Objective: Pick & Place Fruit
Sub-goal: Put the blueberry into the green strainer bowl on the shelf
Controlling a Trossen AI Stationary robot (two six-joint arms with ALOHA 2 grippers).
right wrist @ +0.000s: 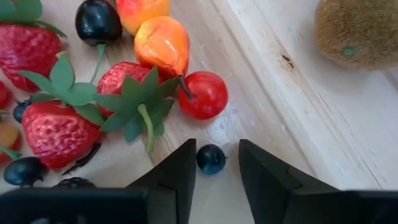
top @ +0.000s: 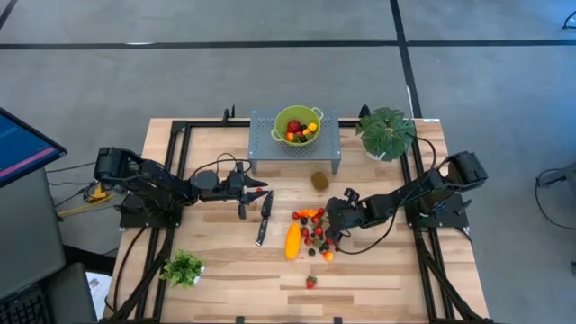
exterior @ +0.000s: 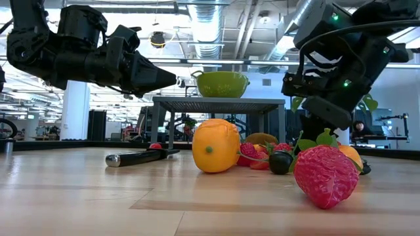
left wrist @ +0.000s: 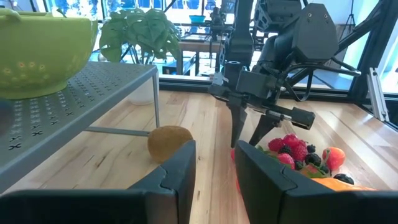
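A green colander (top: pixel 297 125) is parked on a grey perforated stand (top: pixel 266 141) at the tabletop's (top: pixel 378 270) far edge. A black-handled knife (top: pixel 264 219) is laid flat in front. Leafy plants are placed at the far right corner (top: pixel 387 132) and near left (top: pixel 184 268).

Right gripper (right wrist: pixel 216 163) low at the table, pointing down, fingers (right wrist: pixel 180 168) slightly apart. Left gripper (left wrist: pixel 214 168) held level above table, fingers narrowly parted, nothing between.

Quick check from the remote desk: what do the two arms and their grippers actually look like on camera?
Both arms are matte black with boxy joint housings and loose black cables along them. The left gripper and right gripper each end in two flat, dark, wedge-shaped fingers. Small green lights glow on one arm's housing in the low view.
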